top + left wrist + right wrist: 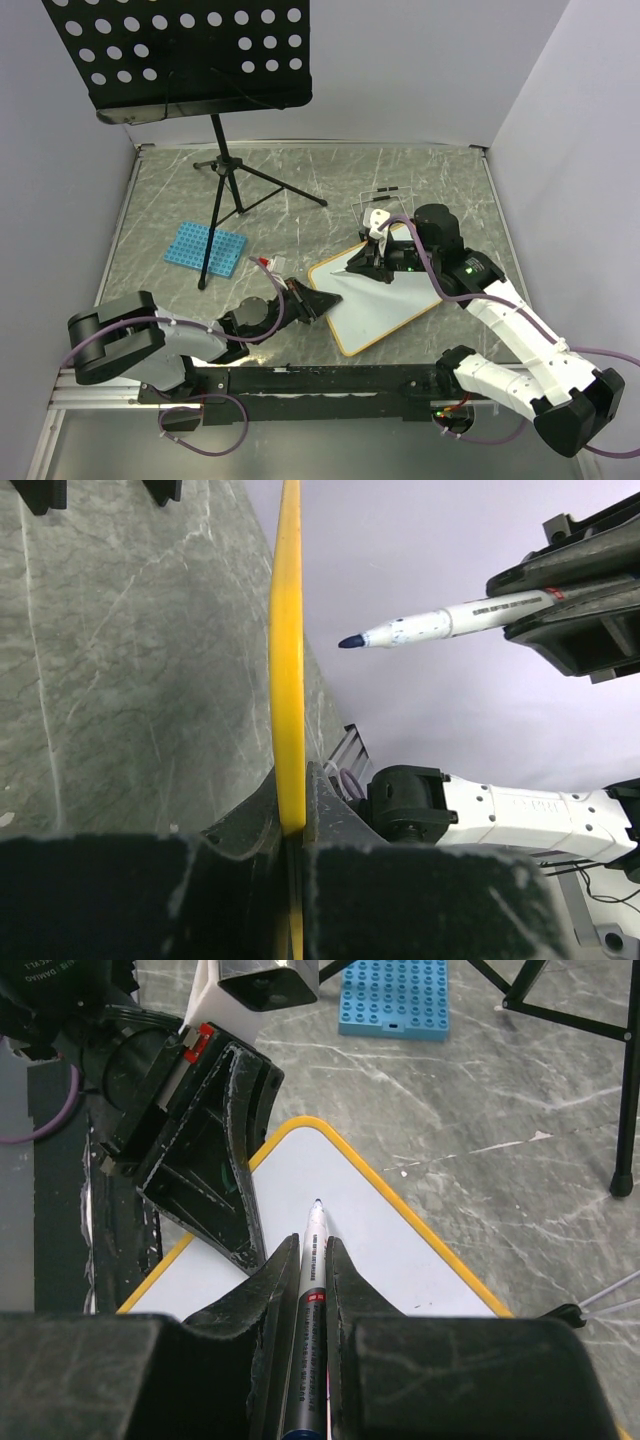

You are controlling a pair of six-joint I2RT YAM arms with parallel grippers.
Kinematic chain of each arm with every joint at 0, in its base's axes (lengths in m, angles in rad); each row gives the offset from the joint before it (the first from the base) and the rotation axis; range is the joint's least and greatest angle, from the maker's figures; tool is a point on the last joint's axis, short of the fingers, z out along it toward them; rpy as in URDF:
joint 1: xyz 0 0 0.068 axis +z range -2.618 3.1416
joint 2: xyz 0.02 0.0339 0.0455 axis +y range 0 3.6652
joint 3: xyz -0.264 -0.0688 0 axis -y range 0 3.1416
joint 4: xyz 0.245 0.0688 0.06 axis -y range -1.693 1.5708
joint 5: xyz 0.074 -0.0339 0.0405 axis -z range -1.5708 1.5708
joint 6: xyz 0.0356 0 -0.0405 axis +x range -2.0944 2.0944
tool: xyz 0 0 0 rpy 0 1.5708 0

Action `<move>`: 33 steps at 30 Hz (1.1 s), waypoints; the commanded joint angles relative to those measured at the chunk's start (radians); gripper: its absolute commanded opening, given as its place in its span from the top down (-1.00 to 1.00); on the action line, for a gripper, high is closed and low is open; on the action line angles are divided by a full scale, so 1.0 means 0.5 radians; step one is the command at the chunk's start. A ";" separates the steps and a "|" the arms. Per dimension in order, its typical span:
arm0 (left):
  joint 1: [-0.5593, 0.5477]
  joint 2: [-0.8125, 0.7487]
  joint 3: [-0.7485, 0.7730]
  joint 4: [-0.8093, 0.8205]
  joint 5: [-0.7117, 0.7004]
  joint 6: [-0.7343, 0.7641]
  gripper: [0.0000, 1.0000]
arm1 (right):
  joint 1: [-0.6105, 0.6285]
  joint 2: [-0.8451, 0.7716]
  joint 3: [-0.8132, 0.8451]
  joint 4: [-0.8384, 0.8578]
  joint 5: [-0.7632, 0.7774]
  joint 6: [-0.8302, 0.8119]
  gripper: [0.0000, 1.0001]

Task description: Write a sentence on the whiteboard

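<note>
Two grips, one job each: left fingers (322,301) pressed together on the near-left edge of the whiteboard (385,300), steadying it. Right fingers (270,1300) pinching a marker (312,1260) along its barrel, cap off, blue tip forward.

Whiteboard held up above the tabletop (420,180) between the two arms, set at a diagonal, with the right arm reaching in over its far side. No sentence to be seen on the white face, so judged as the very start of the writing.

Marker's long axis pointing away from the right fingers and toward the left ones, tip over the part of the board nearest the clamped edge. Seen edge-on from the left wrist view, tip apparently just clear of the surface, not touching. Cannot confirm that from the other two views.

Calls next for a short drop of the tip onto the face, then strokes led away from the clamped side. Risks: crowding the left fingers, or a tilting board under a loose clamp.
</note>
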 commanded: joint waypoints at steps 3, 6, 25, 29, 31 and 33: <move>-0.011 -0.046 0.089 0.585 -0.001 -0.060 0.98 | 0.022 -0.020 -0.023 0.053 0.037 -0.026 1.00; -0.011 -0.095 0.083 0.542 -0.013 -0.038 0.98 | 0.019 -0.026 -0.041 0.044 0.028 -0.035 1.00; -0.011 -0.267 0.061 0.407 -0.062 0.029 0.98 | 0.022 -0.078 -0.096 -0.118 0.013 -0.124 1.00; -0.011 -0.319 0.049 0.361 -0.084 0.054 0.98 | 0.022 -0.112 -0.133 -0.164 -0.003 -0.140 1.00; -0.011 -0.338 0.046 0.346 -0.084 0.054 0.98 | 0.022 -0.121 -0.145 -0.165 0.000 -0.143 1.00; -0.011 -0.335 0.052 0.339 -0.075 0.054 0.98 | 0.019 -0.119 -0.142 -0.149 0.021 -0.134 1.00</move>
